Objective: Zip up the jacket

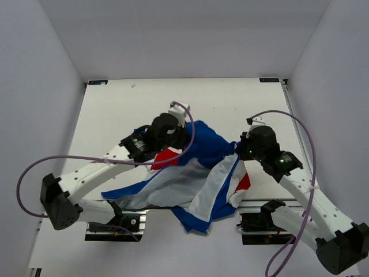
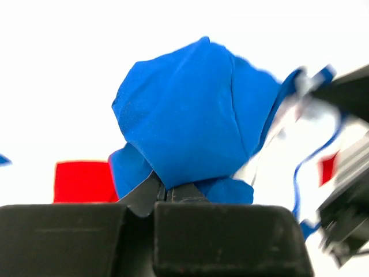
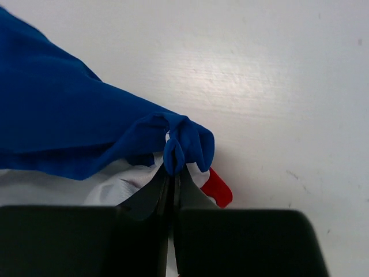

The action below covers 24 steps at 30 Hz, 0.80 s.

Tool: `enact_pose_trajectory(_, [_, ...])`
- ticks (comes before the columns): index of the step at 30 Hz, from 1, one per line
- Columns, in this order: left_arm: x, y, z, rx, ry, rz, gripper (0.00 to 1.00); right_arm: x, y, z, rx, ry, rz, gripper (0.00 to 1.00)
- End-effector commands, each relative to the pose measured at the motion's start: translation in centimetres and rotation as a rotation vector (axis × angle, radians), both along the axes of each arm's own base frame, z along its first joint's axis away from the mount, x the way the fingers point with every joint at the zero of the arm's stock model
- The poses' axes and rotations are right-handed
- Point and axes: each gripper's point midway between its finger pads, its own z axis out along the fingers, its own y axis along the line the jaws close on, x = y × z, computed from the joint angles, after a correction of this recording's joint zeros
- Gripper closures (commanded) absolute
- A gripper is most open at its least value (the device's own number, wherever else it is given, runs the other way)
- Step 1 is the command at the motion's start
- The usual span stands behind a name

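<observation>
While the jacket's upper part is held up crumpled above the white desk (image 1: pixel 132 104) between the two arms, both pincers are gripping it. The left pincer (image 2: pixel 166 193) is clenching a bunched mound of blue cloth at the jacket's far left part, its fingers pressing together with the fabric puffing up above them. The right pincer (image 3: pixel 173 176) is pinching a small fold of blue cloth at the garment's right edge, where red and white fabric is peeking out beside it, well above the desk. Blue, white and red panels are spreading in loose folds toward the near edge. The crumpling is hiding the zipper.
</observation>
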Motion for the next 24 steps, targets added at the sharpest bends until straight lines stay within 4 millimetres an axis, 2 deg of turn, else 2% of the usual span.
enact_pose_trajectory(1, [1.5, 1.5, 12.3, -0.181, -0.288, 0.066, 1.00, 1.7, 2.5, 9.4, 0.135, -0.284, 0.126, 1.00])
enact_pose_trajectory(2, [1.5, 1.8, 16.1, -0.241, -0.354, 0.068, 1.00, 1.7, 2.7, 11.0, 0.142, -0.334, 0.150, 1.00])
enact_pose_trajectory(3, [1.2, 2.1, 18.3, -0.272, -0.398, 0.060, 1.00, 1.5, 2.6, 12.7, 0.156, -0.388, 0.165, 1.00])
enact_pose_trajectory(4, [0.6, 2.7, 21.1, -0.305, -0.461, 0.039, 1.00, 0.8, 3.4, 14.7, 0.189, -0.436, 0.227, 1.00])
enact_pose_trajectory(5, [0.0, 3.2, 24.9, -0.375, -0.531, 0.031, 1.00, 0.2, 3.5, 16.6, 0.201, -0.502, 0.262, 1.00])
enact_pose_trajectory(7, [-1.5, 3.4, 28.7, -0.444, -0.610, -0.034, 1.00, -1.3, 4.1, 20.3, 0.248, -0.601, 0.339, 1.00])
enact_pose_trajectory(8, [-2.7, 4.0, 32.3, -0.515, -0.672, -0.059, 1.00, -1.9, 4.1, 21.7, 0.259, -0.645, 0.362, 1.00])
enact_pose_trajectory(10, [-4.0, 4.2, 35.3, -0.575, -0.713, -0.103, 1.00, -3.8, 4.1, 25.0, 0.302, -0.732, 0.413, 1.00])
enact_pose_trajectory(11, [-4.9, 4.0, 36.6, -0.608, -0.728, -0.150, 1.00, -4.9, 3.9, 27.2, 0.322, -0.788, 0.431, 1.00])
enact_pose_trajectory(12, [-5.6, 4.1, 38.8, -0.646, -0.755, -0.167, 1.00, -5.9, 3.6, 28.7, 0.333, -0.832, 0.446, 1.00])
enact_pose_trajectory(13, [-6.0, 4.1, 39.9, -0.664, -0.769, -0.185, 1.00, -7.1, 3.8, 29.6, 0.346, -0.856, 0.496, 1.00])
enact_pose_trajectory(14, [-6.2, 4.1, 40.7, -0.678, -0.776, -0.194, 1.00, -8.3, 3.5, 31.5, 0.358, -0.905, 0.511, 1.00])
enact_pose_trajectory(15, [-6.4, 4.3, 42.4, -0.703, -0.798, -0.191, 1.00, -9.2, 3.1, 32.5, 0.370, -0.932, 0.516, 1.00])
enact_pose_trajectory(17, [-6.9, 4.8, 44.1, -0.744, -0.814, -0.186, 1.00, -10.3, 2.7, 33.9, 0.380, -0.967, 0.521, 1.00])
enact_pose_trajectory(18, [-7.1, 5.1, 44.9, -0.762, -0.824, -0.183, 1.00, -11.1, 2.1, 35.4, 0.394, -1.002, 0.507, 1.00])
enact_pose_trajectory(20, [-7.8, 5.9, 47.0, -0.825, -0.850, -0.172, 1.00, -11.5, 1.6, 36.5, 0.404, -1.019, 0.484, 1.00])
enact_pose_trajectory(21, [-7.9, 6.2, 47.5, -0.840, -0.861, -0.166, 1.00, -12.1, 1.2, 37.5, 0.409, -1.040, 0.484, 1.00])
enact_pose_trajectory(24, [-7.5, 6.5, 48.1, -0.870, -0.865, -0.132, 1.00, -11.8, 1.2, 38.1, 0.408, -1.016, 0.473, 1.00])
